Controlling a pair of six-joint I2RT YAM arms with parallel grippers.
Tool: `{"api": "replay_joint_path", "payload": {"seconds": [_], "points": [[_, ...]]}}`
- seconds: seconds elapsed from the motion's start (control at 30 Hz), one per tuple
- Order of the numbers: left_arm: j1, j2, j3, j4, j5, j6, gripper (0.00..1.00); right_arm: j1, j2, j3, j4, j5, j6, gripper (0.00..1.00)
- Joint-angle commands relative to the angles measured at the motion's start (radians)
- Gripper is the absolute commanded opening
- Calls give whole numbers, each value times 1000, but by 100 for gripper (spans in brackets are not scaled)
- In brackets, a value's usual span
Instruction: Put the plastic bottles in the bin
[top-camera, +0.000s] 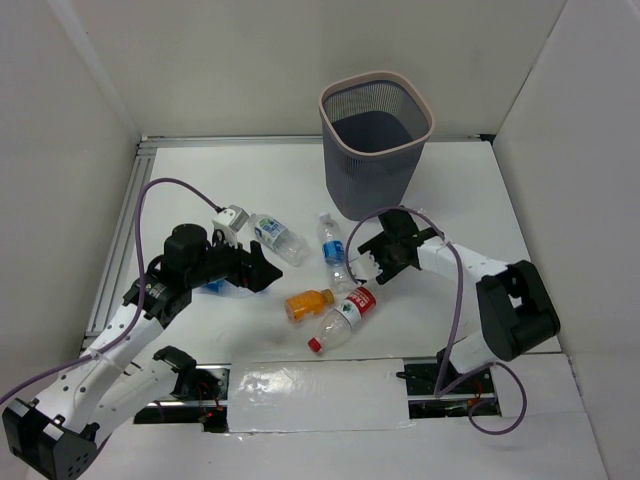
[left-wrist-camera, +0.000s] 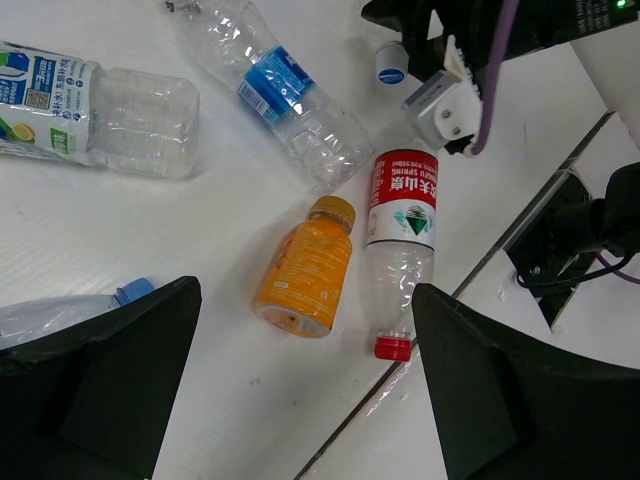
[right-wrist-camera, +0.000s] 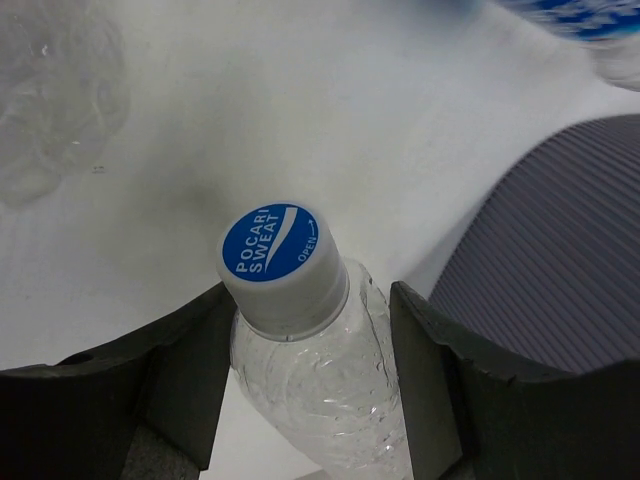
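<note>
**Mia:** Where is the bin?

**Tom:** The bin (top-camera: 372, 180) stands at the far side of the worktop (top-camera: 200, 180), a bit to the right. It is dark grey with a pale rim.

**Mia:** And the bottles?

**Tom:** They lie on the worktop, nearer than the bin. A clear bottle with a blue label (top-camera: 335, 250) lies in the middle. Left of it lies a bottle with a white and blue label (top-camera: 278, 238). Nearer still are the orange bottle (top-camera: 308, 304) and the bottle with the red label (top-camera: 345, 318), right beside each other. The red cap points to the near side.

**Mia:** What about the right fingers?

**Tom:** The right fingers (right-wrist-camera: 180, 390) are just on the near side of the bin. One finger is on each side of a clear bottle with a blue and white cap (right-wrist-camera: 300, 340). They squeeze it.

**Mia:** And the left fingers?

**Tom:** The left fingers (left-wrist-camera: 110, 390) are spread wide and hold nothing. They are on the left, close to the bottle with a white and blue label. One more clear bottle with a blue cap (left-wrist-camera: 60, 315) peeks out behind one finger.
</note>
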Motion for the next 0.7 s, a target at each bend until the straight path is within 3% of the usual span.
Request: {"api": "replay_joint_path", "payload": {"seconds": [0.0, 0.17, 0.3, 0.47, 0.67], "points": [[-3, -2, 46, 22, 22, 31, 100, -4, -113, 10, -72, -87, 1, 26], [-3, -2, 46, 32, 58, 40, 100, -4, -255, 111, -194, -258, 122, 23], [-3, -2, 46, 41, 78, 40, 100, -4, -340, 298, -328, -461, 211, 22], [-3, 7, 46, 41, 78, 50, 100, -4, -305, 539, -554, -724, 317, 22], [-3, 17, 46, 41, 78, 50, 100, -4, -178, 828, -677, -1034, 487, 22]]}}
